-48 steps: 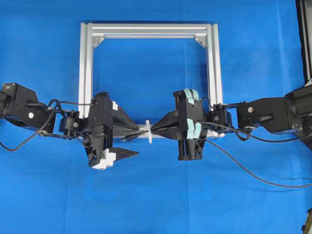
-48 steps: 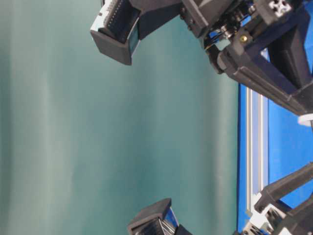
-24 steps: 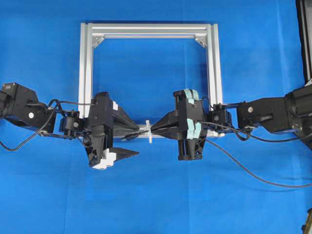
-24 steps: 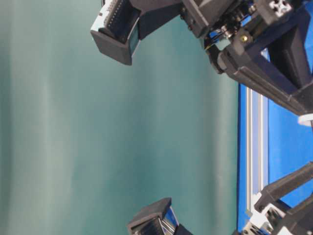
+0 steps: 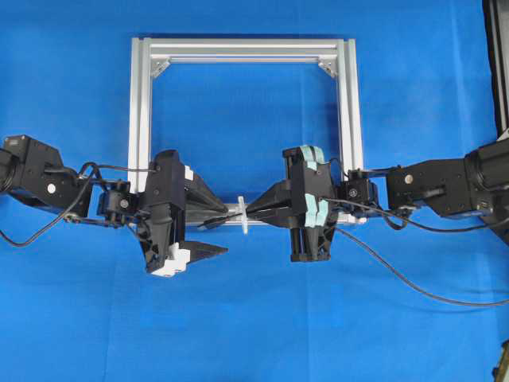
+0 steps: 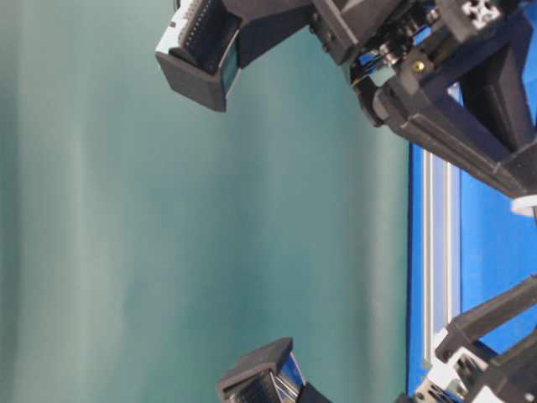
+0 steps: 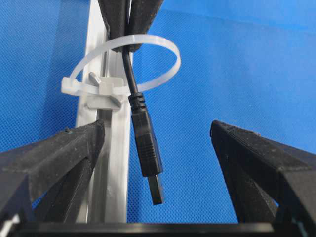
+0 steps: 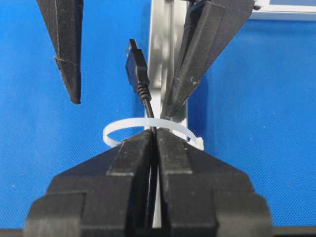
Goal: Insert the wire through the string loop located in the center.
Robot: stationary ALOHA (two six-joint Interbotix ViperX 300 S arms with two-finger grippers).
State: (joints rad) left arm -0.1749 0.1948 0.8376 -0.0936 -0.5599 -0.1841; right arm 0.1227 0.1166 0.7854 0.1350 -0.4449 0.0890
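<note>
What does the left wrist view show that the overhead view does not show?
The left wrist view shows close up the plug of the wire already passed through the string loop, between the open fingers of the left gripper. Only the overhead view shows the whole frame and both arms. Both show the right gripper shut on the wire.

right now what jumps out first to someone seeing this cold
The wire hangs through the string loop at the near bar of the aluminium frame, plug end poking out toward the left gripper, whose jaws stand wide open on either side of it. The right gripper is shut on the wire just behind the loop. Both arms meet head-on over the blue mat.
</note>
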